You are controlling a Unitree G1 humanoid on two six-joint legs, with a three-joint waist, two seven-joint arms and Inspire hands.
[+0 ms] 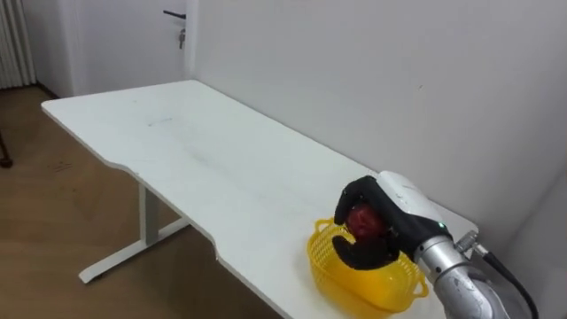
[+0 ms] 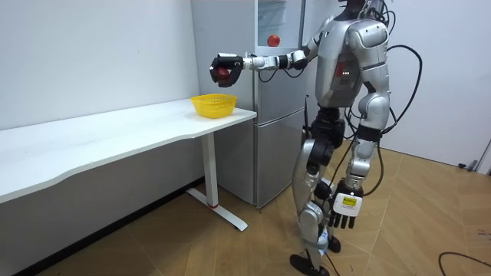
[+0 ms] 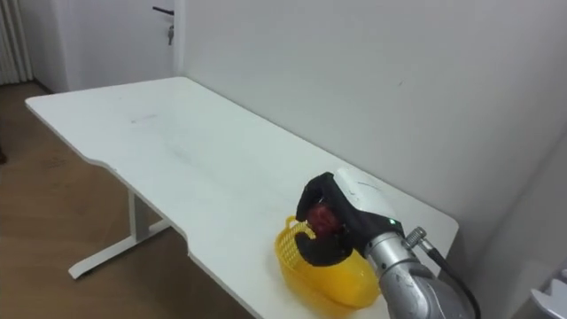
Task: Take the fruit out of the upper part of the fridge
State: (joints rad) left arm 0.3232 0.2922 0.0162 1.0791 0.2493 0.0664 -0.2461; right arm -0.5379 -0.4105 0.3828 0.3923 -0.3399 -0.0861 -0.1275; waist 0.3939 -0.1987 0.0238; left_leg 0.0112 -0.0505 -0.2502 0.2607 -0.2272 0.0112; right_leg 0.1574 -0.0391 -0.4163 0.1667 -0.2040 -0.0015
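My right hand point(image 1: 399, 206) is shut on a red apple point(image 1: 361, 221), fingers and thumb curled round it. It holds the apple just above a yellow plastic basket point(image 1: 354, 276) that stands on the near right corner of a white table point(image 1: 221, 159). In the room view my right arm reaches out to the room view's left, with the hand point(image 2: 228, 61) and apple point(image 2: 222, 73) above the basket point(image 2: 213, 105). I stand beside a silver fridge point(image 2: 268, 123). My left hand point(image 2: 343, 213) hangs at my side with straight fingers.
The long white table runs along a white wall point(image 1: 354, 71). A door point(image 1: 173, 35) with a dark handle is at the far end. Wooden floor lies to the table's left. A small red thing point(image 2: 273, 39) shows high on the fridge.
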